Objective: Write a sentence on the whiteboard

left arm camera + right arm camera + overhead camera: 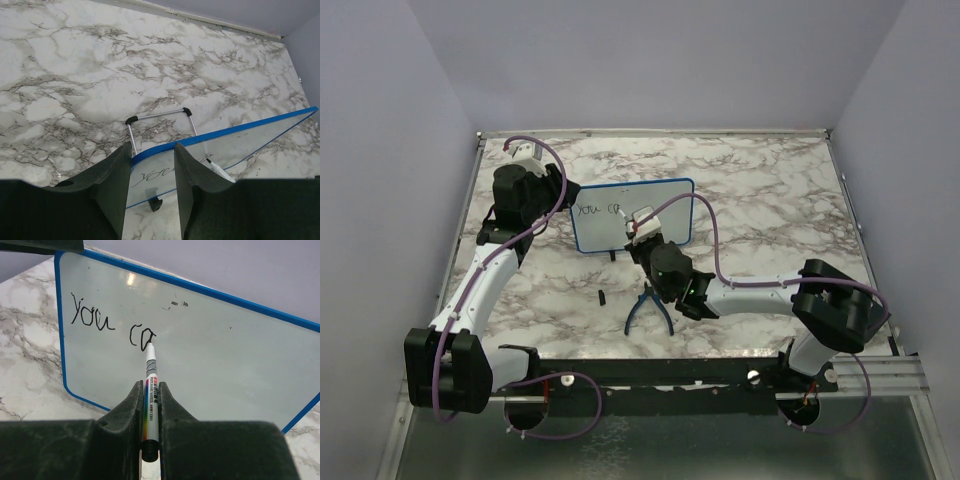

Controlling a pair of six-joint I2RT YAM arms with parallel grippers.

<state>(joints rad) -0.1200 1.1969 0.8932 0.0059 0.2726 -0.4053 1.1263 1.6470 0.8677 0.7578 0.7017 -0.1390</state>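
Right pincer [150, 388] clamps marker [150, 365], tip on board [225, 355]. Left pincer [152, 152] half-open astride its corner, grip unclear: pressure may tip board, smearing text [100, 324].

Top view: right end effector [640, 228] covers whiteboard [665, 200] lower middle; sentence [590, 211] small but readable. Pliers [648, 308] head partly hidden under right arm [750, 290]. Right wrist view: board's right & bottom edges cut off; marker [150, 375] barrel half hidden btw fingers [125, 410].

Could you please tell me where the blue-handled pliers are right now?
In the top view, the blue-handled metal pliers lie on the marble table, in front of the blue-framed whiteboard and beside the right arm.
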